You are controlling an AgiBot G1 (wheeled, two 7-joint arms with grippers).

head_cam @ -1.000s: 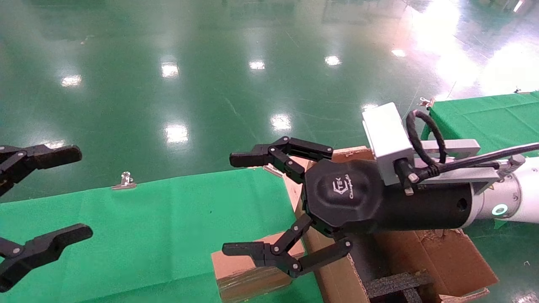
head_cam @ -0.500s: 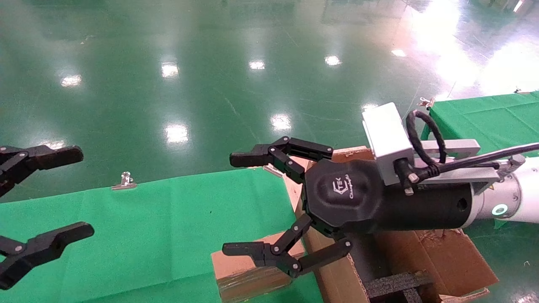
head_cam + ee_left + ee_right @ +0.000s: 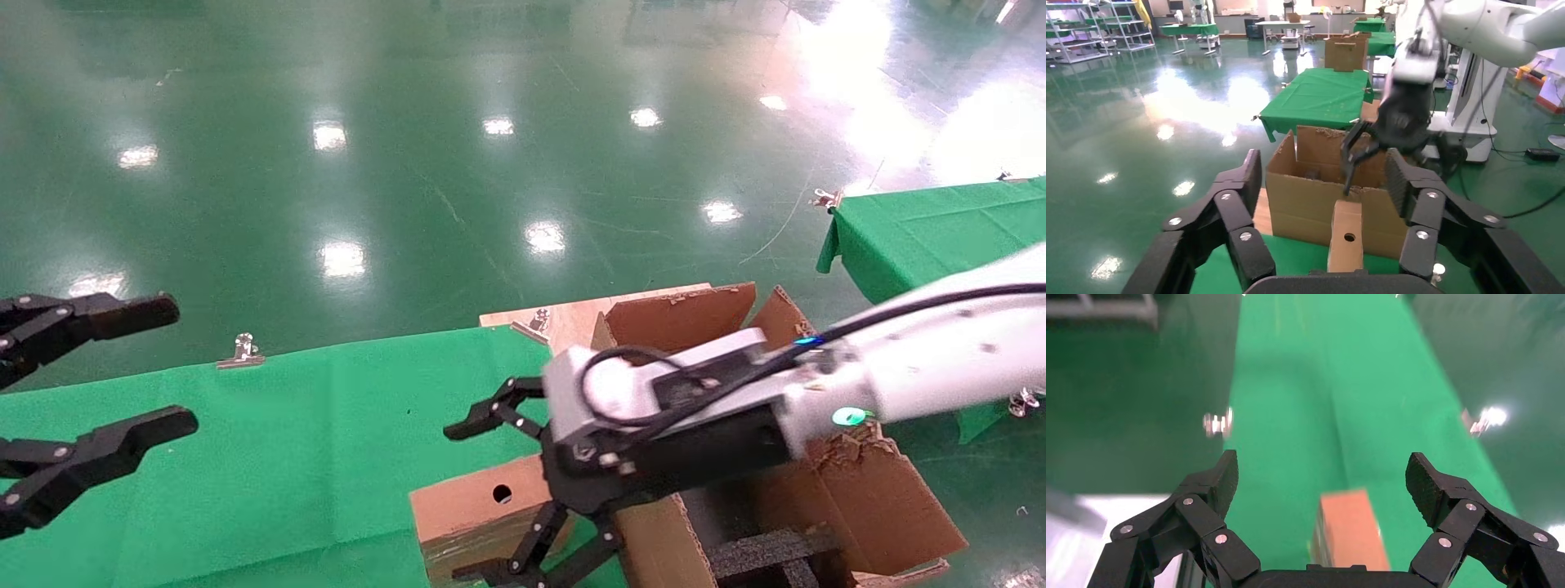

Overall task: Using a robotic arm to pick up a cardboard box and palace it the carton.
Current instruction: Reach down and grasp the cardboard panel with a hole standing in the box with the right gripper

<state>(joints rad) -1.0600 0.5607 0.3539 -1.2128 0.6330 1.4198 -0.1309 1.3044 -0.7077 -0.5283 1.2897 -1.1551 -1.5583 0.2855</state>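
The small cardboard box (image 3: 458,513) with a round hole lies on the green cloth, against the near left wall of the big torn-flapped carton (image 3: 678,317). My right gripper (image 3: 476,500), on the white arm with the teal ring, is open and empty. It hangs over the small box, one finger on each side, not touching. In the right wrist view the box (image 3: 1352,530) lies below between the open fingers of the right gripper (image 3: 1321,473). My left gripper (image 3: 166,367) is open and empty at the far left; its wrist view shows the box (image 3: 1346,245) and carton (image 3: 1303,196).
A green cloth table (image 3: 286,425) has a metal clip (image 3: 242,349) on its far edge. Black foam inserts (image 3: 768,551) sit inside the carton. A bare wooden board edge (image 3: 564,314) shows behind it. A second green table (image 3: 923,220) stands at the right, with glossy green floor beyond.
My right arm has swung down and tilted its open gripper over the small box, uncovering the carton behind. My left gripper has closed slightly.
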